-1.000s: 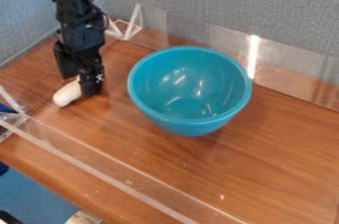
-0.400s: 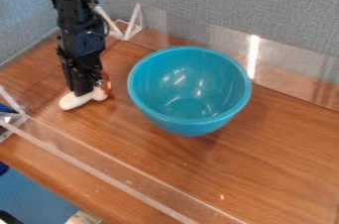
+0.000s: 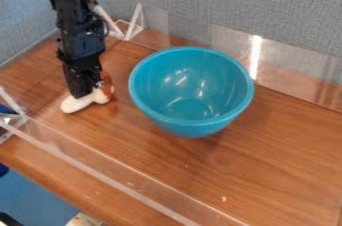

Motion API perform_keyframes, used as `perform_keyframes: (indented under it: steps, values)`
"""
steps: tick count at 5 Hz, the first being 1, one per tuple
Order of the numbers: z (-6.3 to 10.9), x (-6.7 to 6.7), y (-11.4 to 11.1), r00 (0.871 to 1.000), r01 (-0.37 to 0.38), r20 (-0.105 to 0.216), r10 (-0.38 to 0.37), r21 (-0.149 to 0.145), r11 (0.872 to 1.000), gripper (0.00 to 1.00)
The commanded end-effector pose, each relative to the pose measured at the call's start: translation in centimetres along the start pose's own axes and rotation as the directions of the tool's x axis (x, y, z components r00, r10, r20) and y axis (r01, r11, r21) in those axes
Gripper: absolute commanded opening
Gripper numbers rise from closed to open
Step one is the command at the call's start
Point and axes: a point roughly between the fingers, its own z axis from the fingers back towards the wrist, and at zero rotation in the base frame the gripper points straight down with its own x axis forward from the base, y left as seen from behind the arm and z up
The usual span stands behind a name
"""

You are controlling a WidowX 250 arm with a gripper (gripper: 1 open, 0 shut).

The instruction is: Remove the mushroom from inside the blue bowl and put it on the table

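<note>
Though meant to come out of the blue bowl (image 3: 191, 92), already lies on the bench (image 3: 281, 150) left of that empty bowl: the mushroom (image 3: 83, 99), cream stem outward, orange cap beneath the claw (image 3: 84, 88). Pressed together right at the mushroom, apparently pinching it. Calls next for parting and lifting straight up, clear of it.

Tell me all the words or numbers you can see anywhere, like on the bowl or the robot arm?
There are none to read. The blue bowl is plain, the gripper and the black arm show no label, and the mushroom and the table carry no writing.
</note>
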Motion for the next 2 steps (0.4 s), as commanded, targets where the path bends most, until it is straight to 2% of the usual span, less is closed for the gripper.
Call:
perform_keyframes:
  steps: [1,2]
  values:
    - [3.3,-0.1,1.1,0.997,-0.026,0.072,0.022,0.056,0.998,0.0]
    - [4.6,-0.3,1.4,0.995,-0.036,0.09,0.031,0.055,0.998,0.0]
